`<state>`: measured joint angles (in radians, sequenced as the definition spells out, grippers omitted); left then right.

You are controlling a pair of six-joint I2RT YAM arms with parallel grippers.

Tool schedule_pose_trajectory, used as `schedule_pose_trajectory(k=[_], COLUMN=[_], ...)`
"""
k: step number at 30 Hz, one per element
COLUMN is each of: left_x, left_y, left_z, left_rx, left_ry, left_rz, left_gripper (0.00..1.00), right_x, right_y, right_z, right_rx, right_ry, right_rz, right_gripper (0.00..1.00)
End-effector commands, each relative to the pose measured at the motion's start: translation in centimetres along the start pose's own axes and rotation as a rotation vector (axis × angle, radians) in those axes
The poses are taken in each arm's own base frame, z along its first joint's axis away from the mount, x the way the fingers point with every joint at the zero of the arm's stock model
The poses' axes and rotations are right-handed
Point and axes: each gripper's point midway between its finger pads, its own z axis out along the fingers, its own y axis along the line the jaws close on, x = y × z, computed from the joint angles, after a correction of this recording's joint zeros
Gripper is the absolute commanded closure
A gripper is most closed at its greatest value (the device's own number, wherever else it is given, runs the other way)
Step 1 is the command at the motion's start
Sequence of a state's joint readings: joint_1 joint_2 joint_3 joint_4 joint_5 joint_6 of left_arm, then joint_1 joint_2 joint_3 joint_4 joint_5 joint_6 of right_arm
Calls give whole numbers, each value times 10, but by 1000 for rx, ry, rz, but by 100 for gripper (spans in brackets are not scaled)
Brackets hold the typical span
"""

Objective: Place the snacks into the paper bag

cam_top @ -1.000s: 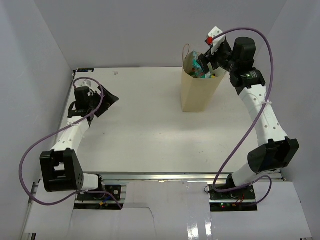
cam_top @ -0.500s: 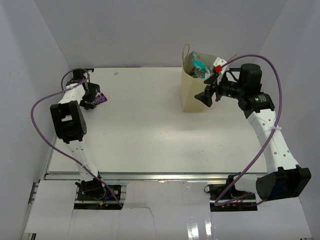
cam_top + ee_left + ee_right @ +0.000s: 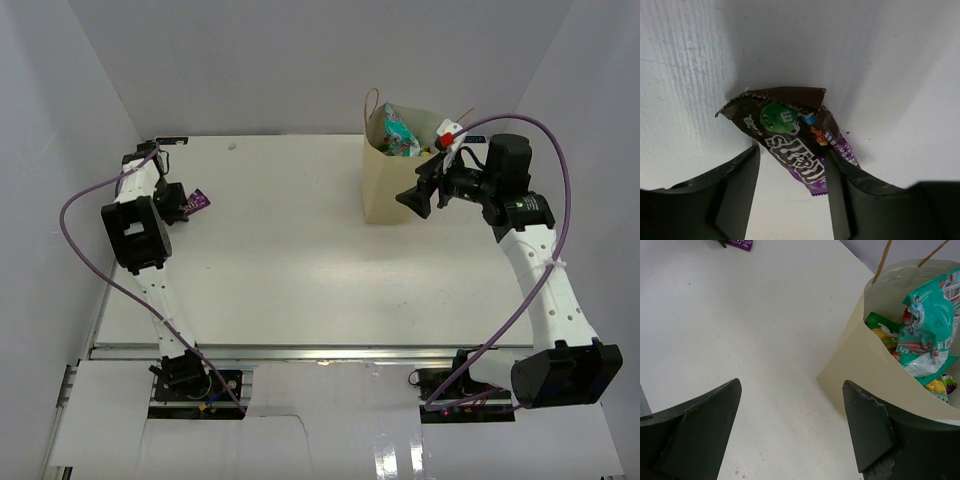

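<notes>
Left gripper (image 3: 791, 156): jaws apart, straddling a dark brown-and-purple packet (image 3: 785, 122). The right finger overlaps the packet's edge and the left finger is just beside it; not clamped. The packet lies flat on the table (image 3: 300, 260), close to the far-left corner, its far end crumpled. The left wall (image 3: 60, 150) is just beyond it, so there is little room on that side. A purple cable (image 3: 75, 205) loops out left of the arm.

Right gripper (image 3: 790, 385): jaws wide, nothing between them, held near the paper bag (image 3: 385, 190) at its near-right side. The bag stands upright at the far right of the table, mouth open, with a teal-white packet (image 3: 925, 325) sticking up inside. The wide table surface between the packet and the bag is bare.
</notes>
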<state>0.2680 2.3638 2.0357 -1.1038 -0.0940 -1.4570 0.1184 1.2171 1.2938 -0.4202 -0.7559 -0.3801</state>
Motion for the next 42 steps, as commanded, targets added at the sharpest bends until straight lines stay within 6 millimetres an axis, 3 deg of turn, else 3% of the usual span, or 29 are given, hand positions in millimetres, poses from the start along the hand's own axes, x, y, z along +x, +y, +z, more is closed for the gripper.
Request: schedule_pose_trajectory(k=[1,2,4,5,7,9,12,13,14,15,16,18,19,20,21,22,23,24,25,26,30,33,35,39,42], left_x=[-2,-2,4,4,16,24,58,82,94,101,112,137,145,165,175,184,203,211,220,240,272,282,291,301,304], left_y=[29,22,13,-2,-14,-18,-10,4,15,23,44,76,88,112,125,134,152,157,163,177,195,200,206,213,215], left_z=[14,12,6,2,-16,-27,-57,-81,-94,-133,-126,-154,-169,-165,-170,-180,-183,-186,-191,-201,-212,-219,-223,-228,-231], left_rx=[-144,-107,-43,36,130,225,485,674,784,941,1049,1191,1262,1252,1268,1301,1294,1298,1303,1312,1290,1302,1304,1303,1308], left_ry=[17,23,62,72,136,174,295,394,437,430,447,574,574,646,680,690,740,734,736,767,792,794,804,820,832], left_rz=[-104,-67,-5,39,165,341,596,677,733,799,843,946,1030,1073,1111,1158,1200,1219,1241,1289,1309,1315,1322,1325,1326], left_gripper=[37,55,77,94,98,100,100,100,99,99,99,99,99,100,100,100,100,100,100,100,100,100,100,100,98], right_x=[-13,-13,-13,-14,-14,-8,-4,2,5,10,16,30,34,39,47,49,49,51,56,52,52,45,52,63,73], right_y=[6,7,12,15,31,53,90,98,101,101,111,108,118,122,114,122,127,124,136,136,156,158,159,163,167], right_z=[-8,-9,-9,-10,-10,-13,-18,-13,-9,-4,3,18,33,41,53,69,77,86,96,105,136,148,156,160,159], right_rx=[-10,-12,-36,-53,-143,-261,-455,-484,-491,-482,-509,-448,-456,-427,-336,-326,-293,-247,-251,-215,-224,-230,-218,-224,-231], right_ry=[-41,-44,-50,-55,-76,-84,-155,-145,-134,-113,-87,-10,3,41,89,86,109,121,146,137,174,171,193,223,240], right_rz=[-10,-10,-12,-16,-53,-67,-154,-147,-143,-141,-110,-80,-85,0,35,65,222,281,347,400,599,634,642,662,681], right_gripper=[12,12,12,12,12,12,12,12,12,12,13,13,13,13,13,14,14,14,9,7,2,2,2,14,33])
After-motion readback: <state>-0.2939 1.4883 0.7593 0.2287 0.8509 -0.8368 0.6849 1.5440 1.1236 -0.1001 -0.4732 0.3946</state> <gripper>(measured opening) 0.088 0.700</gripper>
